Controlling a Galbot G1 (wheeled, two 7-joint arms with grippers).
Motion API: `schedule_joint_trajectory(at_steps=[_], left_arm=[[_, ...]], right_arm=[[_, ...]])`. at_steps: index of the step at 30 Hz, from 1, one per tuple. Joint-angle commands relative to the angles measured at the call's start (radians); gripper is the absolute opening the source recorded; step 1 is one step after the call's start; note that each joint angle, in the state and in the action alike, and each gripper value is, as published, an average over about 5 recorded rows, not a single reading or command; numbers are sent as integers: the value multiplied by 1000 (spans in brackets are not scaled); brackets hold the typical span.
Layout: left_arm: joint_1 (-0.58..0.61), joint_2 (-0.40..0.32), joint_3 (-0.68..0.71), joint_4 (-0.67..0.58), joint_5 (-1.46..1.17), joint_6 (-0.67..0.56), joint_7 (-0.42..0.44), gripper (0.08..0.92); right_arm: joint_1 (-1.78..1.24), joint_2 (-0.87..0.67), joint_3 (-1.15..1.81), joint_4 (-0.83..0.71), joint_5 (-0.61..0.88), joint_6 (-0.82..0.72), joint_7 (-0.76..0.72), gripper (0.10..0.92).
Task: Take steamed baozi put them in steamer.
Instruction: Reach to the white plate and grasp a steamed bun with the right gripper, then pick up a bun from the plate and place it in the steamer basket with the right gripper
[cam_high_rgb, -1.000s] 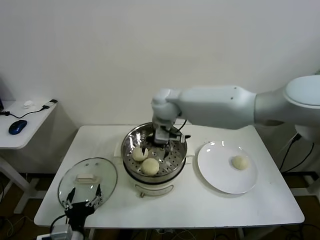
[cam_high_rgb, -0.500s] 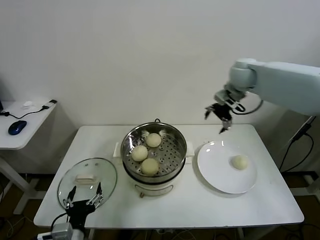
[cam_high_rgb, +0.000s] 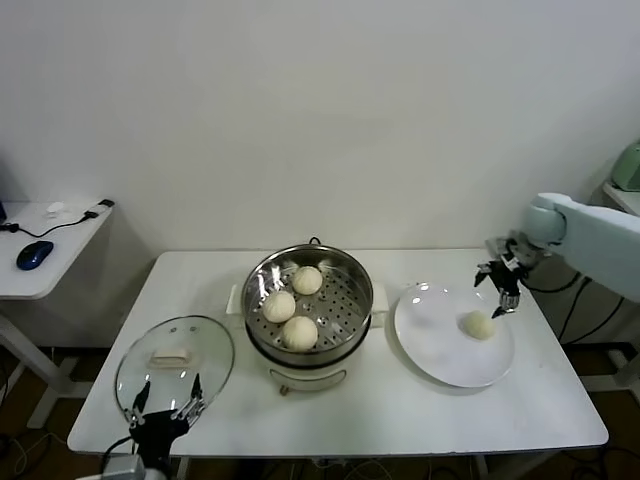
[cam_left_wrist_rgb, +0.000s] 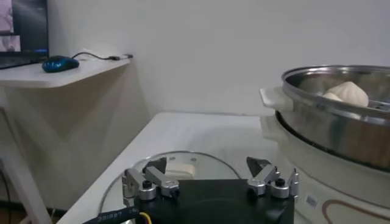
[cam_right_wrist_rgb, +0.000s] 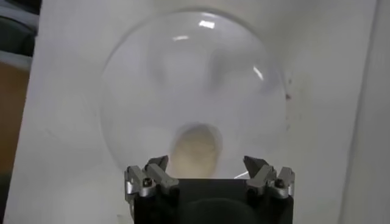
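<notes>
With three steamed baozi (cam_high_rgb: 299, 331) already in the steamer (cam_high_rgb: 345, 335) at centre frame, the right pincer (cam_high_rgb: 501, 277), spread wide, apparently hovers above the last bun (cam_high_rgb: 480, 324) on the plate (cam_high_rgb: 432, 350) at right and should descend straight, closing gently.

Four baozi (cam_high_rgb: 299, 331); one steamer (cam_high_rgb: 262, 349), plate (cam_high_rgb: 440, 360), lid (cam_high_rgb: 150, 380).

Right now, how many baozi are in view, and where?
4: three in the steamer, at and; one on the plate, at. None appear hidden.
</notes>
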Motion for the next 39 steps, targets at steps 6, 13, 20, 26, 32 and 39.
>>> schedule_joint_trajectory(at_steps=[6,13,20,26,32,39], left_arm=[[6,-3,-1,3,2,-2,0,823],[8,2,-2,10,2,-4,-1,823],[6,3,0,14,-1,-4,-3,823],[6,6,1,11,-2,-4,-4,823],[11,8,3,-4,-2,0,-5,823],[22,10,12,-26,10,0,-4,823]], right_arm=[[-277,74,238,-196,-103,-36,34,823],[-285,98,252,-220,-133,-45,44,823],[-268,89,253,-189,-125,-53,40,759],[-175,42,186,-64,-60,-99,43,649],[251,7,-158,181,233,-173,46,629],[796,124,-452,517,702,-305,55,628]])
